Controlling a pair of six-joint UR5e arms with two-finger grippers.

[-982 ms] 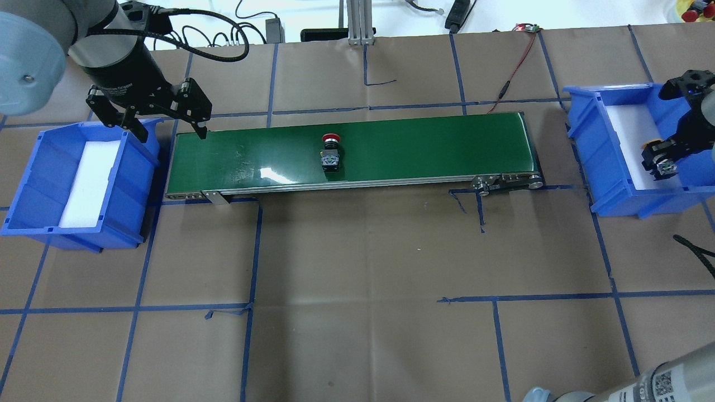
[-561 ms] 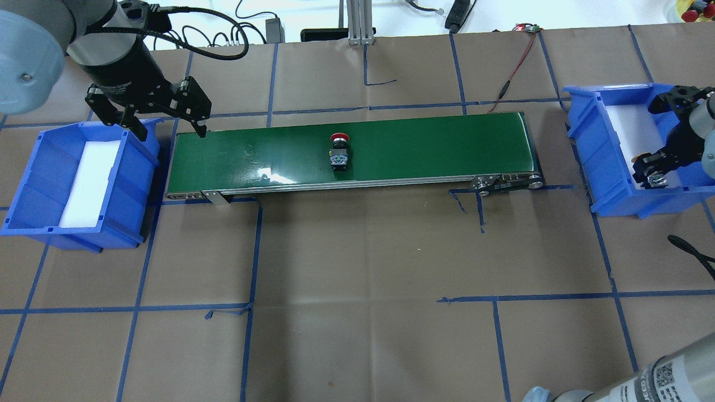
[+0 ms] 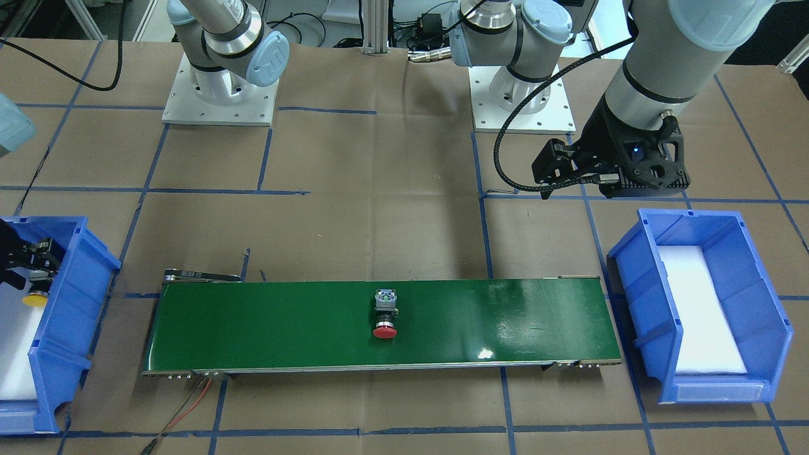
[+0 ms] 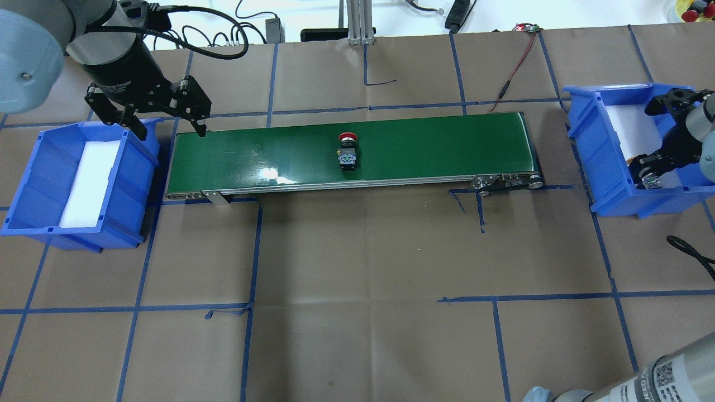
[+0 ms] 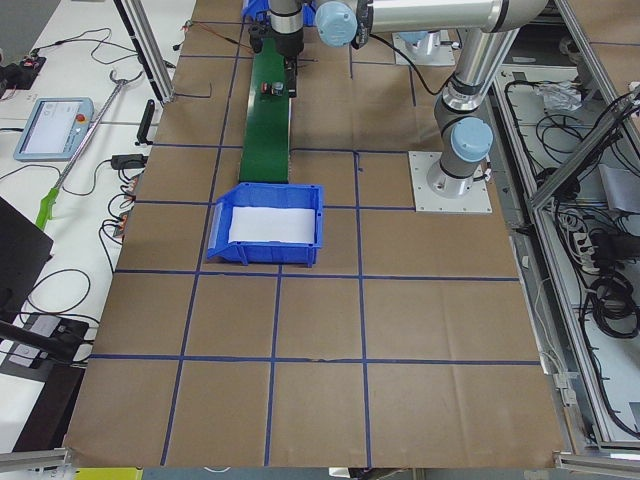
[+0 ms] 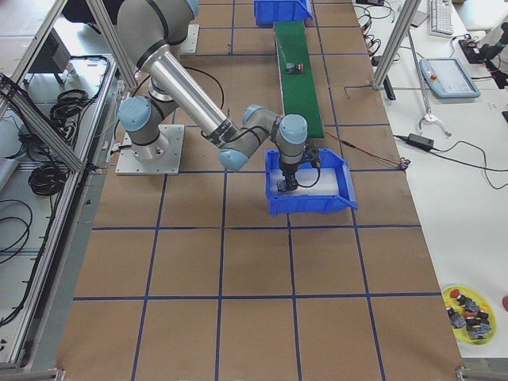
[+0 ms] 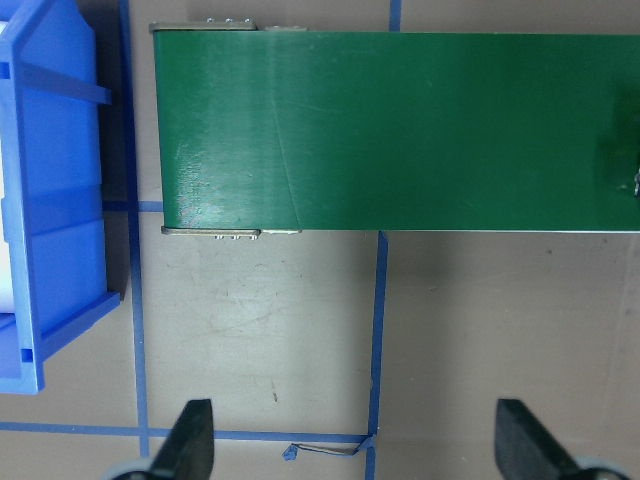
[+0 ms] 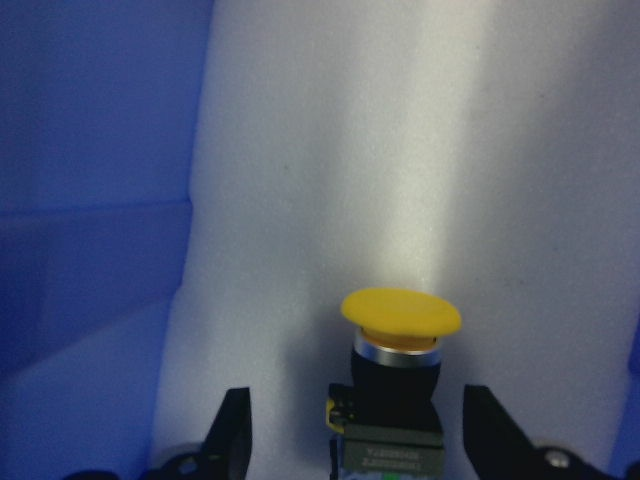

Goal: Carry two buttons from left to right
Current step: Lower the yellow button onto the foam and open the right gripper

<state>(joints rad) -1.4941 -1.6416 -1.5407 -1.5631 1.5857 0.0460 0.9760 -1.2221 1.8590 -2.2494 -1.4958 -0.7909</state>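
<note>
A red-capped button [image 4: 347, 151] lies on the green conveyor belt [image 4: 435, 145], near its middle; it also shows in the front view [image 3: 384, 316]. A yellow-capped button [image 8: 395, 380] lies on the white foam inside the right blue bin [image 4: 597, 145]. My right gripper [image 4: 651, 170] is low inside that bin. In the right wrist view its fingers [image 8: 235, 430] stand apart on either side of the yellow button, with a gap. My left gripper [image 4: 170, 131] is open and empty, above the belt's left end, beside the left blue bin [image 4: 33, 184].
The left bin holds only its white foam pad [image 4: 89, 184]. A red wire [image 4: 514, 67] runs to the belt's far right corner. A black cable [image 4: 692, 254] hangs from the right arm. The arm bases [image 3: 221, 95] stand on the near side of the belt.
The red button has travelled to the right along the belt. My right gripper has gone down into the right bin with the yellow button. The left arm has not moved.
</note>
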